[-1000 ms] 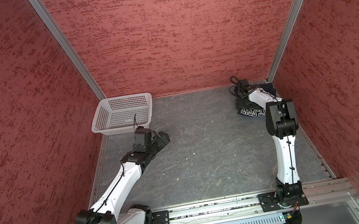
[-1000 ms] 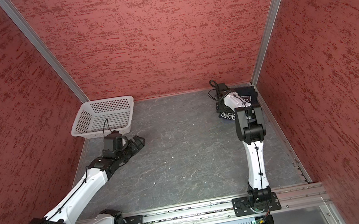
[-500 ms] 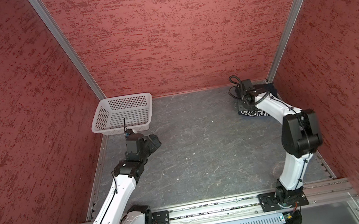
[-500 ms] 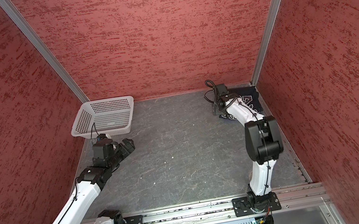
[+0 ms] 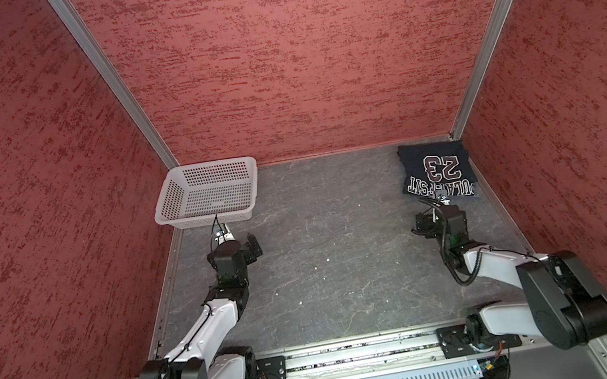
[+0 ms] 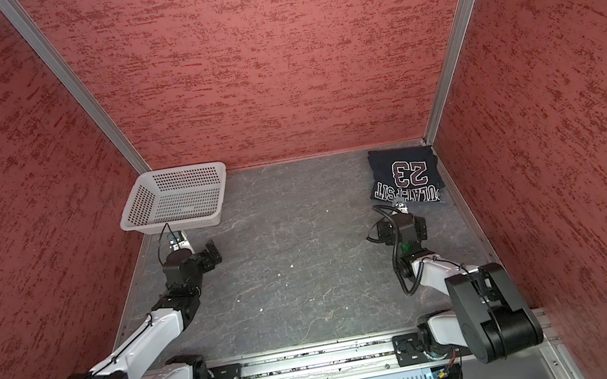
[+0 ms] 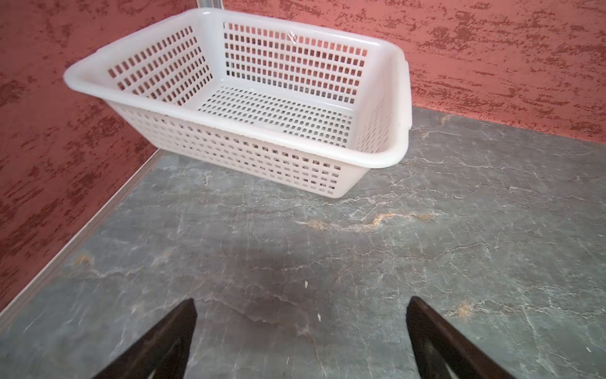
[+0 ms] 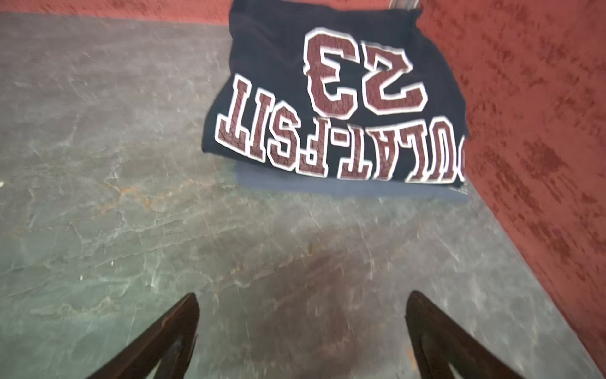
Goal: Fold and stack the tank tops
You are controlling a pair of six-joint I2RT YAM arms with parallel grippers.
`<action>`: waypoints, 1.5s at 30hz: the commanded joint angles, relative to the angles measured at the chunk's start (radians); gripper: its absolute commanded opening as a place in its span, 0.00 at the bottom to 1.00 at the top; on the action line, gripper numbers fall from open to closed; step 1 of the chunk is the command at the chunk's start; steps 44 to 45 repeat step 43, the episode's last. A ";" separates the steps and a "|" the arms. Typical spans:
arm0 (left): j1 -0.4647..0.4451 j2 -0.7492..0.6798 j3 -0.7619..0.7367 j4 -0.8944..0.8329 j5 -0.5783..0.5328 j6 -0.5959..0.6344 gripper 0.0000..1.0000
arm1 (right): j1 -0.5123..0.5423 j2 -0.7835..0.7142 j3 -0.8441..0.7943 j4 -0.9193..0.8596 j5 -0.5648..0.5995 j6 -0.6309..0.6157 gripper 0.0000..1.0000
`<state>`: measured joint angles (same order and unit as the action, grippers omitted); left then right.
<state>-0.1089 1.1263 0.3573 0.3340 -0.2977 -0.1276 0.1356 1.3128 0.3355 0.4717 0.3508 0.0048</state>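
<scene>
Both arms are drawn back since a second ago: the right gripper [image 8: 301, 295] is pulled off the stack and the left gripper [image 7: 301, 302] is turned toward the white perforated plastic basket [image 5: 168, 199] at the far left corner. Both sets of fingers are spread wide, with nothing held. At the far right corner of the grey veined desk [image 5: 326, 258], the dark navy tank top [image 5: 438, 171], folded square with a cracked maroon "23", is laid on the slate-blue tank top [image 8: 344, 187].

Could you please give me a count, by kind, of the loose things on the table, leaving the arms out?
Tank tops: 2, the navy tank top lying folded on the slate-blue tank top.
Baskets: 1, the white basket, with nothing in it.
Total: 3.
</scene>
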 commanded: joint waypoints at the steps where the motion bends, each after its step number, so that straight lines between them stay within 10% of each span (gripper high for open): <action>1: 0.035 0.145 -0.029 0.370 0.106 0.136 1.00 | -0.001 0.046 -0.002 0.363 -0.048 -0.078 0.99; 8: 0.098 0.432 -0.036 0.714 0.248 0.169 1.00 | -0.069 0.135 -0.009 0.536 -0.154 -0.077 0.99; 20: 0.116 0.405 0.012 0.572 0.224 0.122 1.00 | -0.132 0.212 0.085 0.426 -0.124 0.019 0.99; 25: 0.116 0.411 0.006 0.595 0.192 0.109 1.00 | -0.198 0.255 -0.075 0.759 -0.282 0.041 0.99; 45: 0.094 0.403 -0.050 0.690 0.158 0.128 1.00 | -0.165 0.237 -0.134 0.835 -0.276 0.003 0.99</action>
